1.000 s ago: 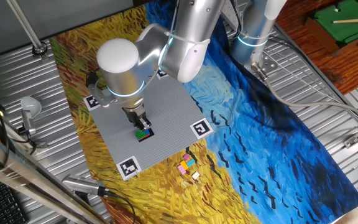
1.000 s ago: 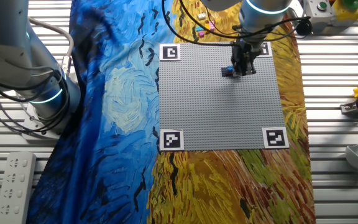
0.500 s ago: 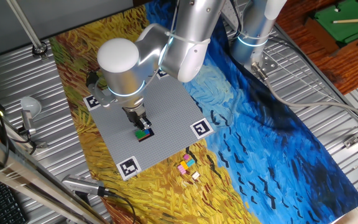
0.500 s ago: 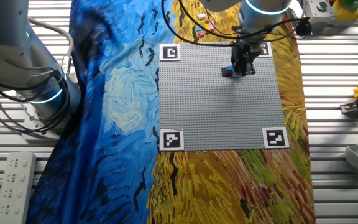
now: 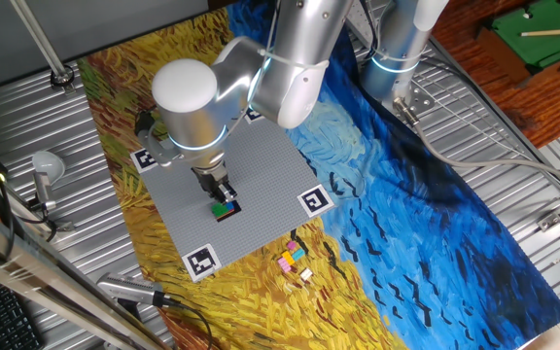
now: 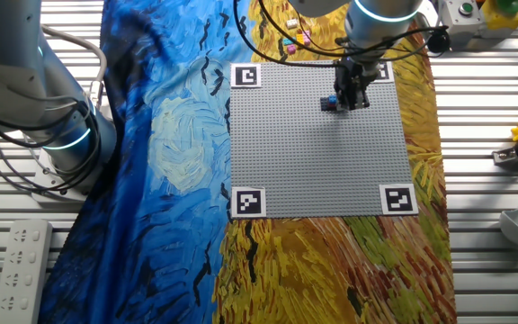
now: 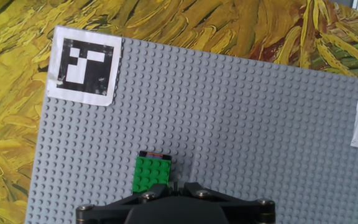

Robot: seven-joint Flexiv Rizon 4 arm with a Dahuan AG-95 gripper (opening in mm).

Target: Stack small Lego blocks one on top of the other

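Risk: the green block sits on a red block on the grey baseplate; if the studs are not fully seated, lifting away could drag the green one off, and any sideways pull could tip the pair.

Arm reaches down steeply over the baseplate's near part in one fixed view. The hand hangs just above the stack, fingers pointing down, touching or nearly touching the green top. Cannot tell how far the fingers are spread or whether they grip anything; the hand view hides the tips.

Loose blocks, pink, yellow and white, lie on the painted surface just off the baseplate's near edge.
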